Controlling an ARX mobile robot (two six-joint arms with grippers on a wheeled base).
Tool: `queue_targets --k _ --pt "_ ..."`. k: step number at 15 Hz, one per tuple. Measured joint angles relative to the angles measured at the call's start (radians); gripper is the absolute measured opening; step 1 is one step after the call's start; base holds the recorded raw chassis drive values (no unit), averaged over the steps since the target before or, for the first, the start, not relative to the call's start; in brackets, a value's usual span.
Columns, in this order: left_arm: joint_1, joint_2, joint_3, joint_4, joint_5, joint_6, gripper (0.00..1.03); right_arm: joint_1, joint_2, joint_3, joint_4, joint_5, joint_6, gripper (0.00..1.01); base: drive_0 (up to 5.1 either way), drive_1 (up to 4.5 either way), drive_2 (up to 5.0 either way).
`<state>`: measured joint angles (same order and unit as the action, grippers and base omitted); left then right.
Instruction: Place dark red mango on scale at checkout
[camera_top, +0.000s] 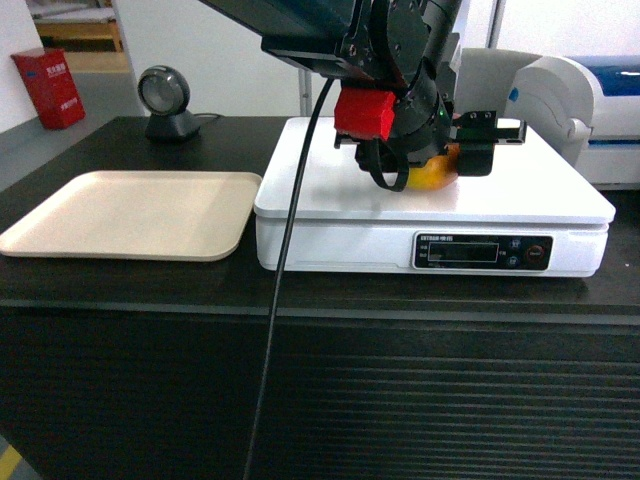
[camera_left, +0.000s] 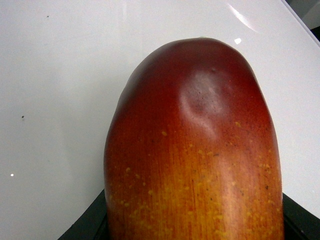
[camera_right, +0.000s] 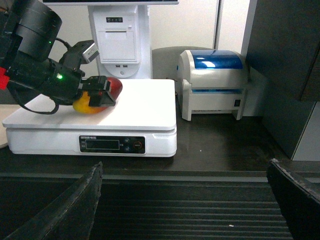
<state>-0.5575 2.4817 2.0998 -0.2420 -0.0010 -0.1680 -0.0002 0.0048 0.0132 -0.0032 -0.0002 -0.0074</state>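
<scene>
On the scale (camera_right: 145, 105), the dented dark red mango (camera_right: 102, 95) is being let go by the left gripper (camera_right: 97, 94); at five o'clock, the right gripper (camera_right: 185, 200) is spread wide.

Our left arm (camera_top: 400, 40) is black, with a red block (camera_top: 366, 112), a green light (camera_right: 59, 77) and a hanging black cable (camera_top: 285, 250).

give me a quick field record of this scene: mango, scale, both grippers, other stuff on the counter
mango: dark red mango on the scale platform, between the left gripper's fingers
scale: white scale on the dark checkout counter
left gripper: left gripper opening around the mango
right gripper: right gripper open, held back in front of the counter, empty
other: beige tray left of scale; label printer right of scale
</scene>
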Motion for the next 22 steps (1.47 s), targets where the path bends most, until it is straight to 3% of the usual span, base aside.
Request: queue_targets --k 2,6,9,11,12,15,20,22 --pt "-0.009 0.013 0.024 -0.011 -0.002 0.003 0.62 0.000 0.000 0.000 0.000 0.000 0.000 0.98 0.0 0.00 0.0" --pt "-0.017 0.012 0.022 0.028 0.008 0.026 1.00 0.000 0.000 0.000 0.000 0.000 0.000 0.98 0.0 0.00 0.0" --pt "-0.009 -0.064 -0.034 0.100 0.007 0.066 0.98 0.000 0.000 0.000 0.000 0.000 0.000 0.98 0.0 0.00 0.0" --pt "0.039 -0.197 -0.104 0.196 0.058 0.070 0.98 0.000 0.000 0.000 0.000 0.000 0.000 0.98 0.0 0.00 0.0" --pt "0.082 -0.284 -0.192 0.276 0.106 0.060 0.98 0.000 0.000 0.000 0.000 0.000 0.000 0.98 0.0 0.00 0.0" --pt "0.221 -0.541 -0.485 0.498 0.179 0.038 0.98 0.000 0.000 0.000 0.000 0.000 0.000 0.98 0.0 0.00 0.0" --pt "0.433 -0.884 -0.856 0.668 0.189 0.080 0.98 0.000 0.000 0.000 0.000 0.000 0.000 0.98 0.0 0.00 0.0" --pt "0.541 -1.030 -1.012 0.702 0.197 0.091 0.98 0.000 0.000 0.000 0.000 0.000 0.000 0.98 0.0 0.00 0.0"
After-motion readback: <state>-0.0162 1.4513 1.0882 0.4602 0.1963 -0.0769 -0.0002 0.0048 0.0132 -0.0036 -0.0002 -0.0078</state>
